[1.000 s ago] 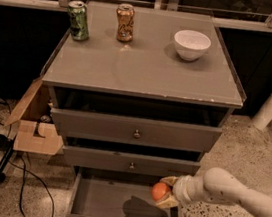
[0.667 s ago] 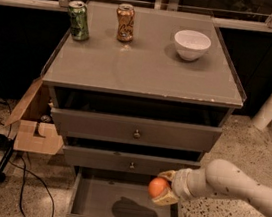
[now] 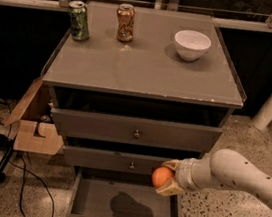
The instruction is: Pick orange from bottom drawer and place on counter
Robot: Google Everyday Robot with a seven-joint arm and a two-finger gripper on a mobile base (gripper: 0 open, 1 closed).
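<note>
Camera view, the only one:

- Gripper (image 3: pixel 166 177) is closed round the orange (image 3: pixel 160 177), one finger above it and one below. The fruit is clamped and clear of any surface.
- Bottom drawer (image 3: pixel 93 201) is pulled open, below and to the left of the gripper. Its floor is bare apart from a shadow, so the orange is out of it, hanging over its right rear corner.
- Middle drawer (image 3: pixel 113 161) front is level with the gripper, just behind and left of it. Top drawer (image 3: pixel 172 135) is above it.
- Counter (image 3: pixel 146 69) is well above the gripper and further back.

Step, my read: the pick is done and the carry is in hand; the place is not yet done.

Next move calls for a straight lift past both upper drawer fronts and the counter lip, then in over the top. The bare middle and front of the counter looks like the safest drop spot.

Count:
- 1 orange
- 3 drawers
- 1 counter
- 2 cans: green (image 3: pixel 79 20) and brown (image 3: pixel 124 22), up and far left of the gripper
- 1 bowl (image 3: pixel 191 44), straight above it at the counter's back
- 1 cardboard box (image 3: pixel 34 134), far left
- 1 arm (image 3: pixel 240 178)
</note>
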